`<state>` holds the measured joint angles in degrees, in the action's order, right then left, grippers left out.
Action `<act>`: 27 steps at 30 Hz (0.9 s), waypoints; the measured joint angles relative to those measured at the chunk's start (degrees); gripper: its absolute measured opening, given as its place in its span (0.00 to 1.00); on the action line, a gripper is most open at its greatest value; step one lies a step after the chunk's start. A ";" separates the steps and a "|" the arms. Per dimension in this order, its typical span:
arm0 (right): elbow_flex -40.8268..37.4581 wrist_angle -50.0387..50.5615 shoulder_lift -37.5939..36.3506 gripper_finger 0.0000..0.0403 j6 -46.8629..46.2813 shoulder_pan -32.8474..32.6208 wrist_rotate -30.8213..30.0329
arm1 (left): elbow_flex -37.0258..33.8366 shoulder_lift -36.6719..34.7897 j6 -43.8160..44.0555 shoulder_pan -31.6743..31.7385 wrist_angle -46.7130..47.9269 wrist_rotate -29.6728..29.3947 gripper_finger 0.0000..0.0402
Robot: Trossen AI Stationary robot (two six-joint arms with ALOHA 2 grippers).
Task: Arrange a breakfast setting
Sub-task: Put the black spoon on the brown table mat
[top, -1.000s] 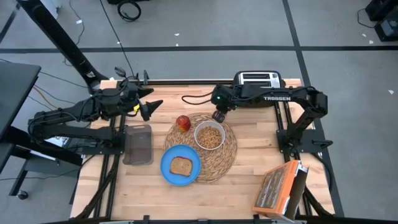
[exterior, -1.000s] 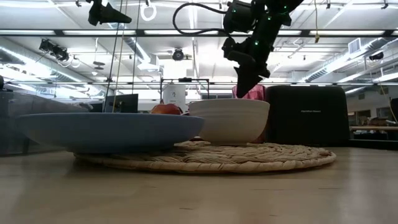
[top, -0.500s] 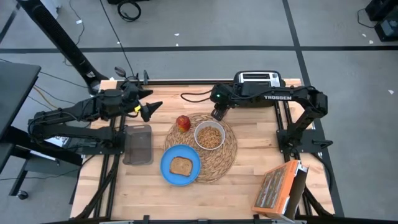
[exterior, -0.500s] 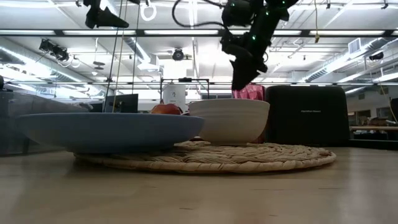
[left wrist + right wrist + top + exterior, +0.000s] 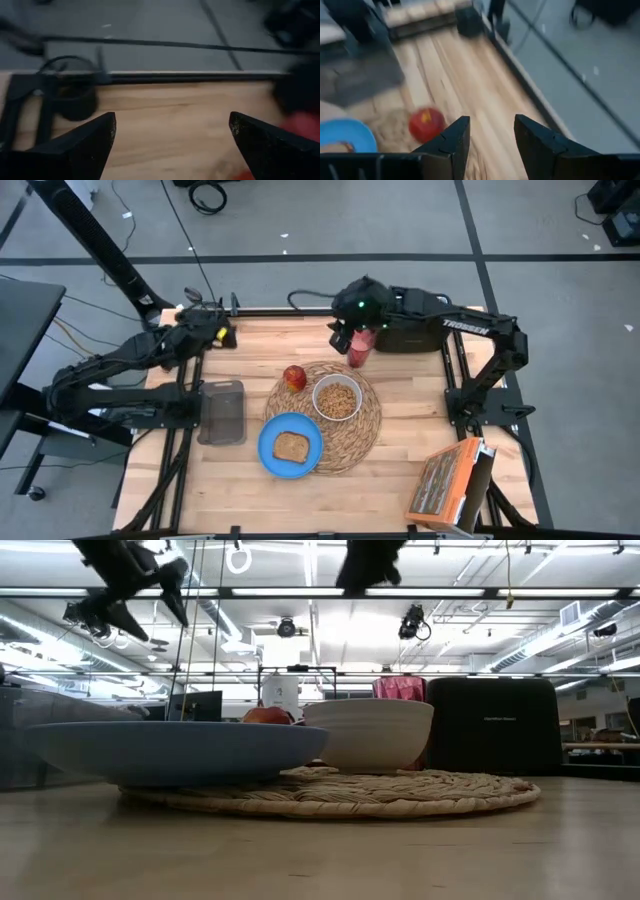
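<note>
**A:** Where's the cup [image 5: 360, 348], and how does it sit?

**B:** Upright, long axis vertical, mouth facing up. It is at the far edge of the mat [image 5: 362, 442], behind the bowl [image 5: 337, 397] and just left of the toaster [image 5: 490, 725]. From table height only its top shows over the bowl's rim.

**A:** And the right claw [image 5: 342, 340]?

**B:** High above the table, just beside the cup but not touching it. Its fingers are parted with nothing between them.

**A:** What else is on the mat?

**B:** The apple [image 5: 294, 377] sits at its left far edge. The plate [image 5: 272, 461] overlaps the near left edge and carries the toast [image 5: 291, 446], lying flat.

**A:** Left claw [image 5: 222, 333]?

**B:** Spread wide and empty, over the table's [image 5: 400, 470] far left corner.

**A:** What differs from a second ago?

**B:** Back then the right claw was low, right over the cup and nearly closed. Now it has lifted clear, with only its lower end showing at the top of the table-height view, and its fingers have opened. The left claw has drawn back toward the far edge. The cup, bowl, plate and apple haven't shifted.
</note>
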<state>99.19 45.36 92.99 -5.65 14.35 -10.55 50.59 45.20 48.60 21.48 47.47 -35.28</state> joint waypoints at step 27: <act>12.51 8.36 -9.75 0.40 16.37 2.23 9.57 | 38.80 46.61 -12.29 49.20 11.42 18.95 0.89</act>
<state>111.70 53.72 83.23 10.72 16.58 -0.97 89.38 91.81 36.31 70.68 58.90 -16.32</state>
